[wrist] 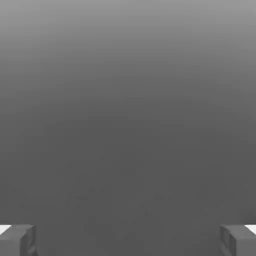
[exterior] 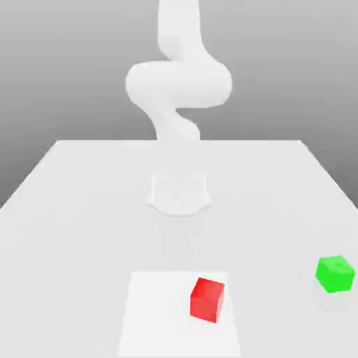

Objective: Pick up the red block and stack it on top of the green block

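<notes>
The red block [exterior: 207,299] lies on the white table near the front, a little to the exterior view's right of centre. The green block [exterior: 335,273] rests on the table far to the exterior view's right, well apart from the red one. In the hand view my gripper [wrist: 128,240] is open: its two grey fingertips [wrist: 17,240] stand wide apart with nothing between them, and beyond them is only a plain grey background. The white arm [exterior: 178,77] rises from its base and bends upward, high above both blocks.
The arm's round base [exterior: 179,192] stands mid-table behind the blocks. A slightly brighter square patch [exterior: 154,314] marks the table [exterior: 70,210] under and beside the red block. The green block lies close to the table's edge at the exterior view's right.
</notes>
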Motion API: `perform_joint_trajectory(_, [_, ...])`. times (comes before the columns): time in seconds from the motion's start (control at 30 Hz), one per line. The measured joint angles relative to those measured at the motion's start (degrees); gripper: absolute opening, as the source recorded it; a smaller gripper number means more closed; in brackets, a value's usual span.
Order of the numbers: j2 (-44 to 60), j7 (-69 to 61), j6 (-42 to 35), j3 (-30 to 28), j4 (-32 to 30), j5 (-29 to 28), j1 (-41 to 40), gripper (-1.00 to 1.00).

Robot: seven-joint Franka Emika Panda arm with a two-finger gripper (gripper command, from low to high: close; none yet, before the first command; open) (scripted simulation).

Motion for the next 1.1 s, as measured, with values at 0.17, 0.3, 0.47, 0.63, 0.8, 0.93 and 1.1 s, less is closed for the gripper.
perform_joint_trajectory(0.17, [10.78,5.33,5.82,2.36,-5.10,1.05,-0.83,0.00])
perform_joint_trajectory(0.3, [19.07,9.86,10.34,4.21,-9.05,1.30,-1.29,0.00])
perform_joint_trajectory(0.47, [29.45,16.10,15.98,6.35,-13.97,0.77,-1.70,0.00])
perform_joint_trajectory(0.63, [39.91,23.19,21.62,7.54,-18.90,-0.96,-1.36,0.00])
perform_joint_trajectory(0.8, [50.36,28.17,29.18,5.81,-19.82,-4.70,0.04,0.00])
perform_joint_trajectory(0.93, [56.14,29.72,34.01,3.69,-19.01,-6.72,1.69,-1.00])
perform_joint_trajectory(1.1, [56.95,30.09,34.79,3.39,-18.88,-7.16,1.92,-1.00])
